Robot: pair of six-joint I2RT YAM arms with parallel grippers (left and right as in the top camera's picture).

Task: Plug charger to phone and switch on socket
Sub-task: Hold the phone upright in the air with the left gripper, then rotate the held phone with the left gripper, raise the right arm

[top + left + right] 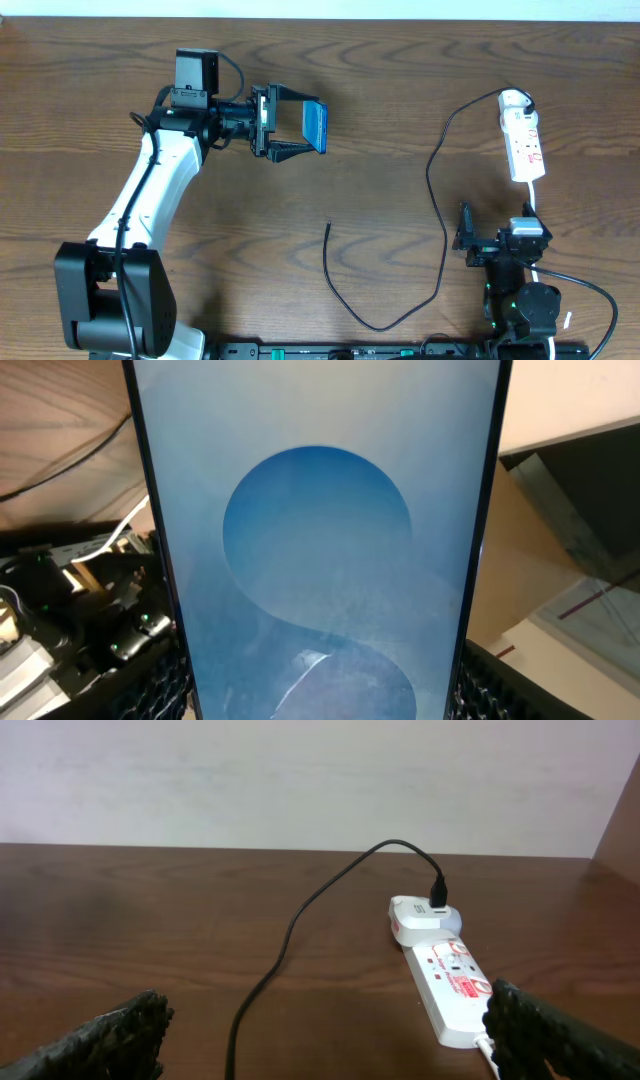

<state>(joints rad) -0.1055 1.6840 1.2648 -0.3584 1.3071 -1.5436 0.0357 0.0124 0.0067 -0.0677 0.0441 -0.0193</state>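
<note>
Left gripper (pixel 308 125) is clamped on the phone (pixel 317 120), one finger on each long edge. It's well off to the left of the power strip (pixel 523 140) in the overhead view. From the left wrist cam the phone (pixel 320 560) fills about half the shot: light blue screen with a large darker blue S shape and a thin dark frame. I can't make out any text on it from here. The dark ribbed fingers (pixel 165 690) just peek in at the bottom corners.

Right gripper (pixel 465 240) sits below the strip in the overhead view. Its jaws are spread wide with nothing between them, just bare table (pixel 380 60). Same in its own cam: right gripper (pixel 325 1010), one finger in each bottom corner, wood in between.

The power strip (pixel 450 990) has red print and marks on top, too small to read. A white plug adapter (pixel 425 915) sits in its far end with the black charger cable (pixel 300 920) plugged into it. A white cord (pixel 488 1055) leaves the near end.

The charger cable (pixel 432 190) loops left from the strip, down and round. Its loose connector tip lies flat on the wood, well left of the strip and touching nothing. The cable lies across the open wood between the strip and the phone.

Count: two arms, two grippers, one phone, one black cable, one strip, one adapter. There's a plain pale wall (pixel 300 780) behind the table.
</note>
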